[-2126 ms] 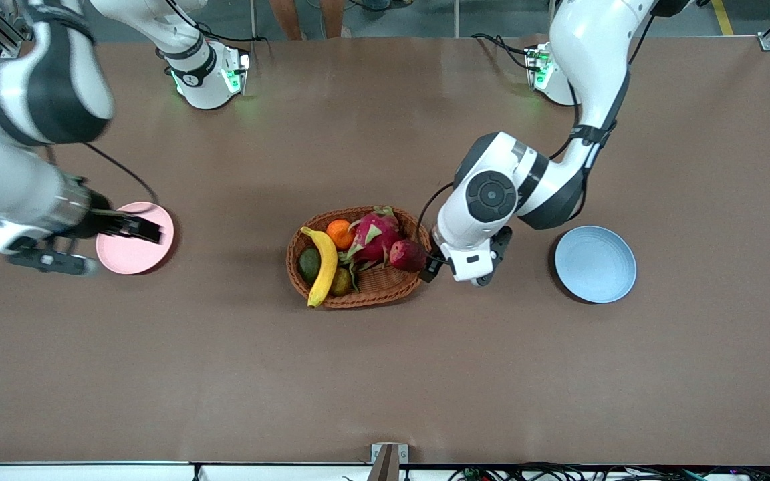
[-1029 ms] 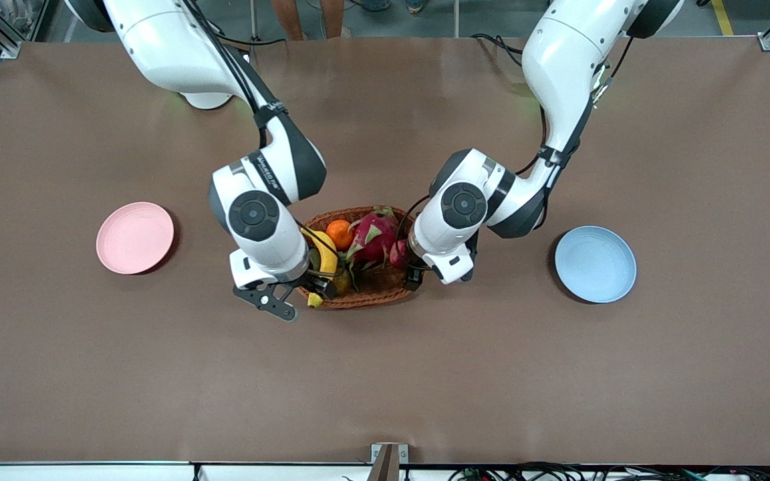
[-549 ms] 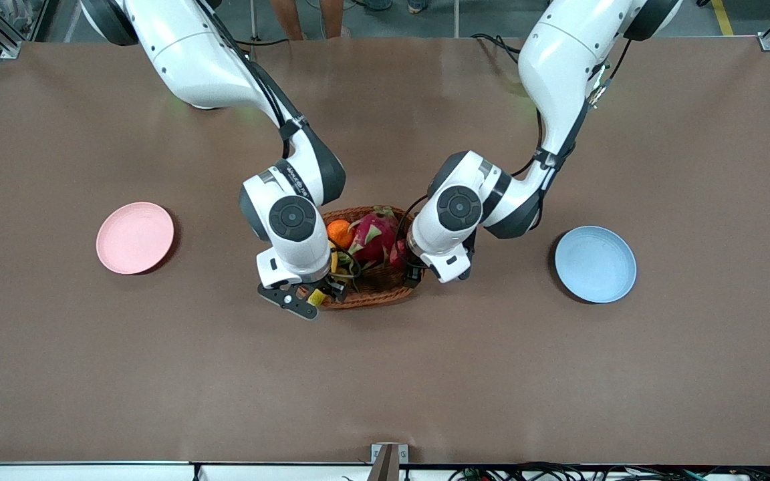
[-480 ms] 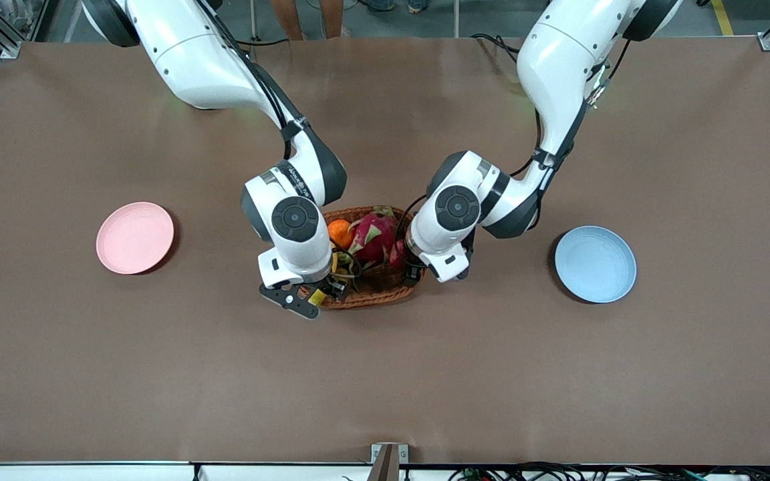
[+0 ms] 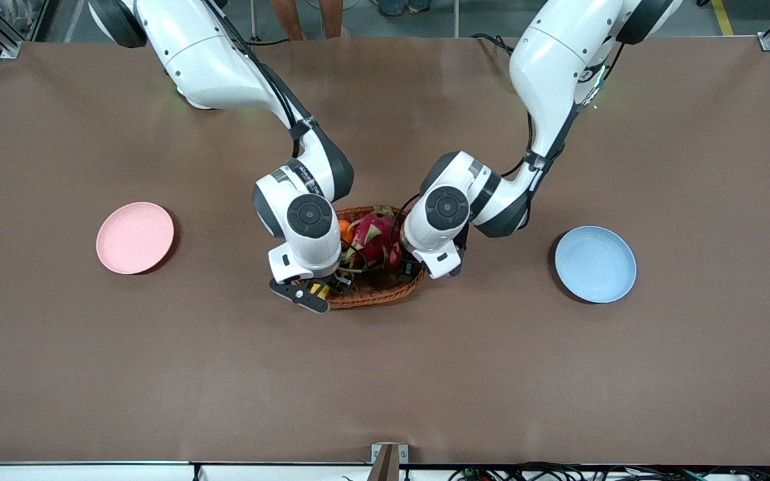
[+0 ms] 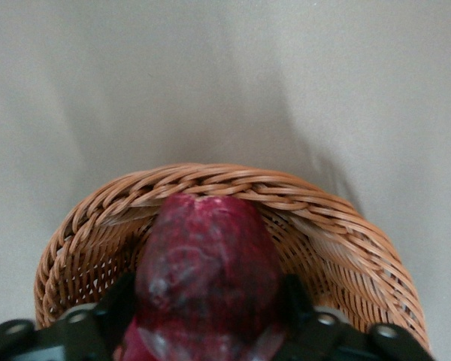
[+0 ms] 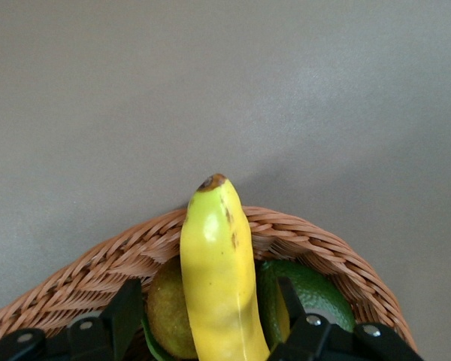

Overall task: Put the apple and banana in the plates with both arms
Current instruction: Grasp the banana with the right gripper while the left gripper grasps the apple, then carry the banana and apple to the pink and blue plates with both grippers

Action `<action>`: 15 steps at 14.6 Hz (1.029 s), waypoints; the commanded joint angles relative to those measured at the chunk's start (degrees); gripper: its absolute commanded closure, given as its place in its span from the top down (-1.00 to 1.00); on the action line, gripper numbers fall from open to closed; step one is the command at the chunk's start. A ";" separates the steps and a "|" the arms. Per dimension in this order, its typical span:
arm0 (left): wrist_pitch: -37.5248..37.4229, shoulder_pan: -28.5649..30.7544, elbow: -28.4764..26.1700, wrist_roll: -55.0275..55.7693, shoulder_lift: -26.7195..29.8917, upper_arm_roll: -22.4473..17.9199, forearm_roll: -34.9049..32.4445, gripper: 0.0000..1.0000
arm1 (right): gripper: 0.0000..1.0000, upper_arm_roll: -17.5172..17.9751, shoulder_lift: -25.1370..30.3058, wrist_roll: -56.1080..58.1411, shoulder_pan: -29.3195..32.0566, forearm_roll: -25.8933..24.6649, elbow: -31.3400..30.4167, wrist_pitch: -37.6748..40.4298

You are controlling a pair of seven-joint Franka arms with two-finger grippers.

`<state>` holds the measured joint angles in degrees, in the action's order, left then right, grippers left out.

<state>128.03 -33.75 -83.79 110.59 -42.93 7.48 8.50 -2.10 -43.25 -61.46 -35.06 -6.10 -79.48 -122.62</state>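
While both arms reach down into the wicker basket (image 5: 385,294) at the middle of the brown table (image 5: 385,374), neither fruit has left it. The left gripper (image 6: 210,331) sits in the basket's end toward the left arm, its fingers (image 6: 116,308) spread to either side of the dark red apple (image 6: 207,271); the left wrist view shows them flanking the fruit, but contact cannot be confirmed. The right gripper (image 7: 210,331) is at the basket's end toward the right arm, fingers (image 7: 128,312) likewise apart on both sides of the yellow banana (image 7: 218,278), whose dark tip rises over the woven rim. A green fruit (image 7: 312,289) and a yellowish-green one (image 7: 167,308) lie against the banana in the right wrist view. In the front view a pink dragon fruit (image 5: 375,239) and a sliver of an orange (image 5: 345,230) show between the two wrists. The pink plate (image 5: 135,238) lies toward the right arm's end of the table, the blue plate (image 5: 595,264) toward the left arm's end, each well apart from the basket and midway between the long edges. Lettering on the right arm's black band (image 5: 305,175) is too small to read.
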 commanded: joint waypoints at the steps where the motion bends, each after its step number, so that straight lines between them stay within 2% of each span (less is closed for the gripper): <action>1: -0.15 -0.52 0.11 0.68 0.39 -0.44 0.73 -0.34 | 0.43 -0.62 -0.08 -1.55 -0.63 -1.89 -0.85 -0.78; 4: -0.94 -0.26 0.38 0.59 1.61 -0.53 0.29 -0.44 | 0.31 -0.53 -0.69 -1.55 -0.63 -3.56 -0.85 -0.78; 6: -3.82 0.44 0.46 0.33 4.07 -0.71 0.21 -0.44 | 0.09 -0.62 -1.05 -1.55 -0.63 -4.18 -0.85 -0.78; 10: -8.75 3.94 0.55 -1.77 9.96 -1.76 -1.46 -0.43 | -0.95 -0.53 -0.52 -1.47 0.51 -3.57 -0.24 0.10; 13: -15.07 8.07 -0.23 -14.04 13.48 -1.76 -1.81 -0.44 | -0.99 -0.01 0.01 -0.68 3.05 -2.60 -0.06 0.10; 15: -18.07 11.32 -2.34 -26.07 16.63 -1.76 -2.95 -0.43 | -0.99 -0.01 1.32 1.68 4.46 0.90 -0.06 0.27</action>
<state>112.09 -24.93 -82.71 93.34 -30.12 5.49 7.02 -2.72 -44.09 -62.01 -32.91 -7.44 -78.67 -122.74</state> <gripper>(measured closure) 0.264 0.612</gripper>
